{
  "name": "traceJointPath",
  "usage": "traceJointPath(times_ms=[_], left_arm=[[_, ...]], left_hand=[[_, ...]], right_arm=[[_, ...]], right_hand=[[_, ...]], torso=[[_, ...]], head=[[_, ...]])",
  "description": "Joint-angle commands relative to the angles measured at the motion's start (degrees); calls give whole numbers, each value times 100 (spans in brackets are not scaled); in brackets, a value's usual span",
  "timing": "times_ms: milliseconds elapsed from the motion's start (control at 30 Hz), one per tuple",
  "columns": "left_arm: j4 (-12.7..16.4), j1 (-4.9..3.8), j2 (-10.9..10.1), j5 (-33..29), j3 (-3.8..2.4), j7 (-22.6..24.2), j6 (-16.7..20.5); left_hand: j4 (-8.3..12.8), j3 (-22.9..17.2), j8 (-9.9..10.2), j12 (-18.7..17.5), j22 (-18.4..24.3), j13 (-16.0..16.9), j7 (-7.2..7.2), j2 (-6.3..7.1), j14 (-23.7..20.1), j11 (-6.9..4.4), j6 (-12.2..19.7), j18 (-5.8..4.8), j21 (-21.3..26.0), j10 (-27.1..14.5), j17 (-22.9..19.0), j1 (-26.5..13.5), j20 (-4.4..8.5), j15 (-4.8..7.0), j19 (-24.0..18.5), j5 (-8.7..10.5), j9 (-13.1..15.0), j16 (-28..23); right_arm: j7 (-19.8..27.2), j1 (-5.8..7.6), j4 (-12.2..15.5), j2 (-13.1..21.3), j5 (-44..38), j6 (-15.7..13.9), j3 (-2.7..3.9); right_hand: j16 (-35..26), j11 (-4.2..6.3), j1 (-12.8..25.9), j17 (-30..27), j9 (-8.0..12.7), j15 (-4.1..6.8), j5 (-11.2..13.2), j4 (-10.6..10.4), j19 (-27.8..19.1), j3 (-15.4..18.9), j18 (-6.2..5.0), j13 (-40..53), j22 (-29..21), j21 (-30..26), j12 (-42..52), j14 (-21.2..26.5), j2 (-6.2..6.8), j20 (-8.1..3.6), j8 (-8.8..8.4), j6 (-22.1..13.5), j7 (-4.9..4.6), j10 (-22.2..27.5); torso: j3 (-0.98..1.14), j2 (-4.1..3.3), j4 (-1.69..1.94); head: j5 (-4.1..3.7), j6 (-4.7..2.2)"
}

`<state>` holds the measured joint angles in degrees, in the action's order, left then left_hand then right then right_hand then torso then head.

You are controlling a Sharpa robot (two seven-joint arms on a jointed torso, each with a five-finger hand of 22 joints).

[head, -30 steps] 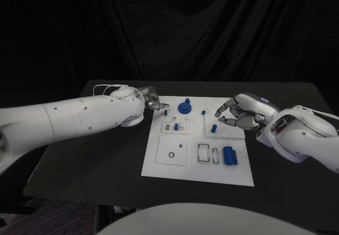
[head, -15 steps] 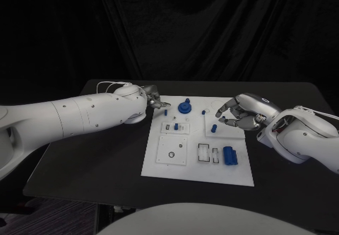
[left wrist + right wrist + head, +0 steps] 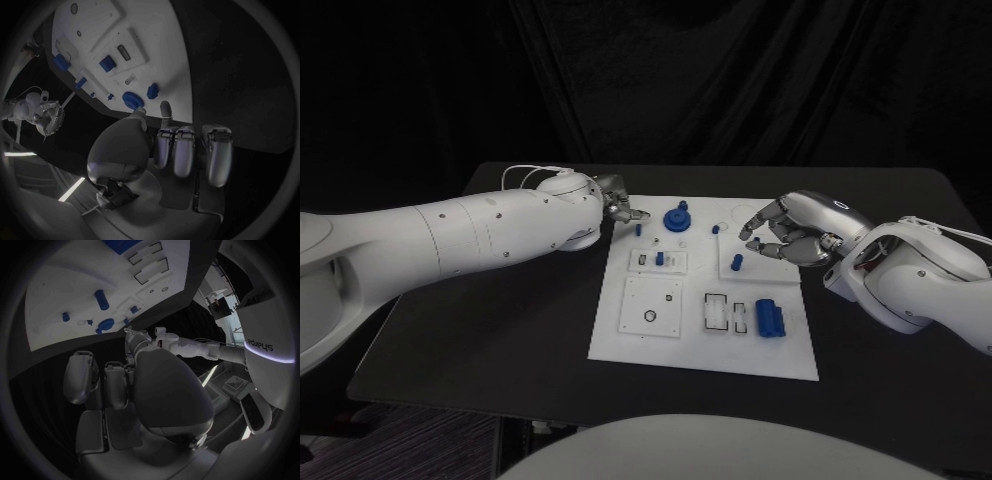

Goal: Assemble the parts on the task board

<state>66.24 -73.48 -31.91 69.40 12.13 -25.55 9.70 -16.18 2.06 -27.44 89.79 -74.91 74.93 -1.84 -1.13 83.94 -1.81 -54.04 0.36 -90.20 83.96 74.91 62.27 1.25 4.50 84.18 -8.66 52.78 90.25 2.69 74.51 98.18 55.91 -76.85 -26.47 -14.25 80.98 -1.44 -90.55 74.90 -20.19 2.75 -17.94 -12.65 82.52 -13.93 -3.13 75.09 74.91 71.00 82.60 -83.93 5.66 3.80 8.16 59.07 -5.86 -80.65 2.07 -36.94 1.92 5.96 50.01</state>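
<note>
The left hand [image 3: 617, 208] hovered empty, fingers loosely apart, beside the task board [image 3: 646, 340], poised to reach the nearby round blue part [image 3: 678, 218]. The right hand [image 3: 790, 232] hung curled above a blue peg [image 3: 736, 262], holding nothing.

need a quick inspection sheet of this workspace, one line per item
surface: black table, with the white task board lying in its middle
job's things: blue parts on the board: a round part with a stem at the far edge, a small peg standing, a cylinder lying near the right edge
clutter: nothing seen
hands: left hand at the board's far left corner, holding nothing; right hand above the board's far right part, fingers curled, nothing in it
cables: a thin white cable loops at the left wrist; another runs along the right arm
surroundings: black curtain behind the table
</note>
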Motion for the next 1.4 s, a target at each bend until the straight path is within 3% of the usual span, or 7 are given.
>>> traceJointPath(times_ms=[33, 500, 700, 1033, 1400], left_arm=[[-24, 24, 23, 3, -4, 124, -179], [-41, 52, 85, -1, -4, 100, -232], [-48, 55, 94, -1, -4, 119, -266], [-94, 60, 107, -1, -4, 124, -299], [-83, 63, 127, -1, -4, 148, -314]], left_hand=[[-4, 49, 29, 21, -1509, 1507, -39, -22, 606, 28, 4, -36, 20, 604, 1509, 32, 42, -51, 582, -51, 10, -25], [-5, 128, 95, 21, -1509, 1507, -29, -77, 606, 21, -61, -36, 20, 604, 1509, 145, 54, -47, 582, -394, 53, -25], [-6, 139, 107, 21, -1509, 1507, -26, -92, 606, 19, -67, -36, 20, 604, 1509, 159, 56, -46, 582, -458, 64, -25], [57, 134, 180, 21, -1509, 1507, -16, -121, 606, 10, -73, -36, 20, 604, 1509, 371, 69, -37, 582, -779, 117, -25], [98, 106, 213, 21, -1509, 1507, -7, -134, 606, 3, -75, -36, 20, 604, 1509, 484, 75, -32, 582, -890, 139, -25]], right_arm=[[-79, -13, -1, 6, 6, 33, 3], [-84, -23, -21, 6, 29, 68, 3], [-85, -27, -25, 5, 38, 76, 3], [-102, -29, -28, 4, 42, 100, 3], [-109, -30, -29, 1, 42, 114, 3]], right_hand=[[-20, 10, -25, 473, -7, -21, -26, 8, -36, -27, -111, 476, 937, -22, -30, -267, -47, -9, -30, 39, -6, 12], [-18, 11, 0, 475, -11, -20, -57, -12, -39, -37, -113, 470, 934, -35, -35, -268, -83, -10, -37, 34, -5, 11], [-22, 12, 3, 471, -12, -20, -65, -15, -40, -39, -114, 463, 932, -40, -40, -267, -89, -10, -38, 33, -4, 16], [-23, 12, 7, 469, -13, -20, -74, -18, -40, -41, -114, 466, 932, -42, -38, -267, -95, -10, -39, 32, -4, 13], [-24, 12, 14, 468, -14, -20, -87, -23, -41, -42, -115, 460, 931, -47, -42, -267, -103, -10, -40, 32, -3, 17]], torso=[[1, 1, -1], [0, -3, -2], [-5, -11, -5], [-3, -13, -1], [-3, -14, -2]], head=[[1, -1], [-12, -1], [1, -1], [-1, -1], [2, -1]])
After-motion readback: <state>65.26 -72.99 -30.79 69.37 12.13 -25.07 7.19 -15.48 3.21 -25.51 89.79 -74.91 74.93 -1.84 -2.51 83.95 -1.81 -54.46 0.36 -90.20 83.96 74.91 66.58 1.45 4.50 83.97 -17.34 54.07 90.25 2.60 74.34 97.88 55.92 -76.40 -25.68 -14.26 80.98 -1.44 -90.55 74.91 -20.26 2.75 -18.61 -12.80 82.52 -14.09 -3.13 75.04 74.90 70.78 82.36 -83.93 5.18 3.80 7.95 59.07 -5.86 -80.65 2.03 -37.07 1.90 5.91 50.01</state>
